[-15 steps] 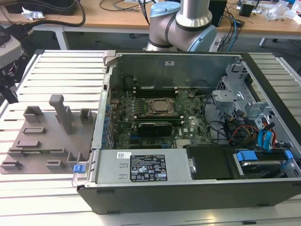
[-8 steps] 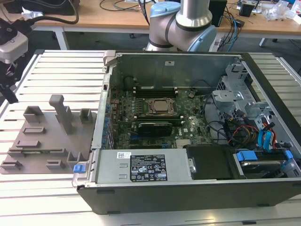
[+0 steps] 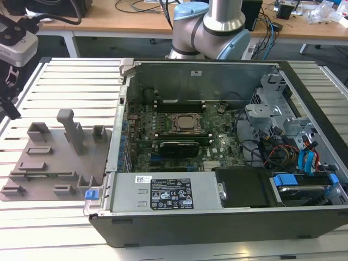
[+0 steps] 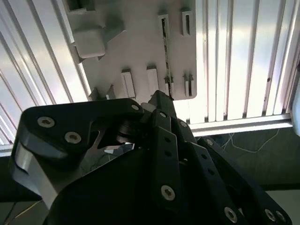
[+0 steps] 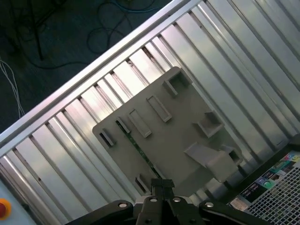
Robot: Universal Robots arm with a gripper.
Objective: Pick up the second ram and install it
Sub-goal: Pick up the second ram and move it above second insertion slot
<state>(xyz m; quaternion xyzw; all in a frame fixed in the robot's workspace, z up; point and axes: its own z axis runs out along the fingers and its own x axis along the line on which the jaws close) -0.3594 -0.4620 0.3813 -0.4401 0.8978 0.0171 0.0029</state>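
An open computer case (image 3: 217,225) sits beside a grey fixture (image 3: 51,159).

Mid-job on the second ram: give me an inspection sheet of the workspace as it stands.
Surface: slatted metal table, carrying the grey fixture plate and the open computer case.
Job's things: second ram stands on edge in a slot of the fixture plate, not yet lifted; CPU socket sits inside the case.
Clutter: loose bits on the bench behind.
Grippers: tool hangs above the fixture plate, shut, holding nothing.
Cables: coloured bundle inside the case at the exterior view's right; loose cables beyond the table edge.
Surroundings: arm base behind the case.
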